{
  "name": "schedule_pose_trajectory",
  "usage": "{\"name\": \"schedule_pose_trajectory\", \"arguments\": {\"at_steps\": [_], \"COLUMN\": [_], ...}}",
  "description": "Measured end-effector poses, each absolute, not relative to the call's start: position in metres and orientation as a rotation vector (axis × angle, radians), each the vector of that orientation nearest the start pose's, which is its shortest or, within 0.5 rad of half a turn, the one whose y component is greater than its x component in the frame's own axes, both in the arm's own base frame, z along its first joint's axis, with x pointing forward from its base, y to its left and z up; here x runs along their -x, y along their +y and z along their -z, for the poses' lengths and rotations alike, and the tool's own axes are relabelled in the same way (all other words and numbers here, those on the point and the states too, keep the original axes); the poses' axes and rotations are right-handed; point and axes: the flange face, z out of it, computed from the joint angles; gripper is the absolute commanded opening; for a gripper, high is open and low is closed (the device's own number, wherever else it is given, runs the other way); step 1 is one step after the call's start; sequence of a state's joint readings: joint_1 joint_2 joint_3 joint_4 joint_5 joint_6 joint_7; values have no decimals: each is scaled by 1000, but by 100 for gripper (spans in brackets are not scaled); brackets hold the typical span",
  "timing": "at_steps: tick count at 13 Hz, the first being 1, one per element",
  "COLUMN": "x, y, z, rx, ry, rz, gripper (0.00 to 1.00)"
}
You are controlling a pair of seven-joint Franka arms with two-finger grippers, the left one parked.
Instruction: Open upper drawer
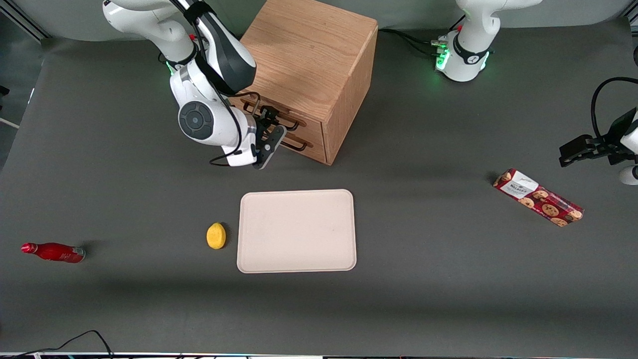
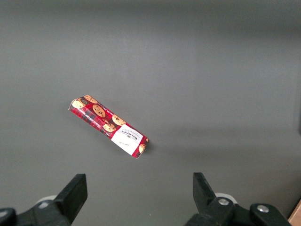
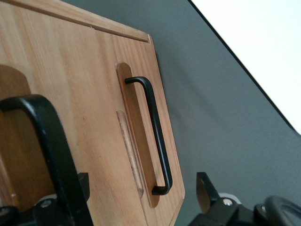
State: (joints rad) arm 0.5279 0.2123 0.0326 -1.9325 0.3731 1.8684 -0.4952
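Watching my spread claw [image 1: 269, 130] in front of the cabinet [image 1: 311, 60], I worry it closes beside the upper drawer's handle [image 3: 47, 141] or catches the lower handle [image 3: 155, 134] instead.

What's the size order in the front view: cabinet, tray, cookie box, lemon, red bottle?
1. Wooden cabinet, where the gripper sits at the upper drawer handle, fingers open
2. Beige tray, fairly close to the cabinet
3. Cookie box
4. Red bottle
5. Lemon
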Motion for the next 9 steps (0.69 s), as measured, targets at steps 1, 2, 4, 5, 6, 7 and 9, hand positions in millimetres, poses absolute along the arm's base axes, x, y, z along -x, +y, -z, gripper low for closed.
{"name": "schedule_pose_trajectory", "arguments": {"at_steps": [1,2,4,5,6,7,9], "x": [-474,-478,-487,-490,-493,-495,-496], "y": [324,319,309,306,305,304,304], "z": [-364,-365,-369,-370,-372,-374,-376], "rx": [2502,2503,2506,2509,2511,2513,2516], "ry": [-1203,-1198,-1185,-1179,-1175,-1175,-1178], "rz": [-392,-382,-360,-352,-343,-336,-328], "gripper": [100,100,100,100,100,100,100]}}
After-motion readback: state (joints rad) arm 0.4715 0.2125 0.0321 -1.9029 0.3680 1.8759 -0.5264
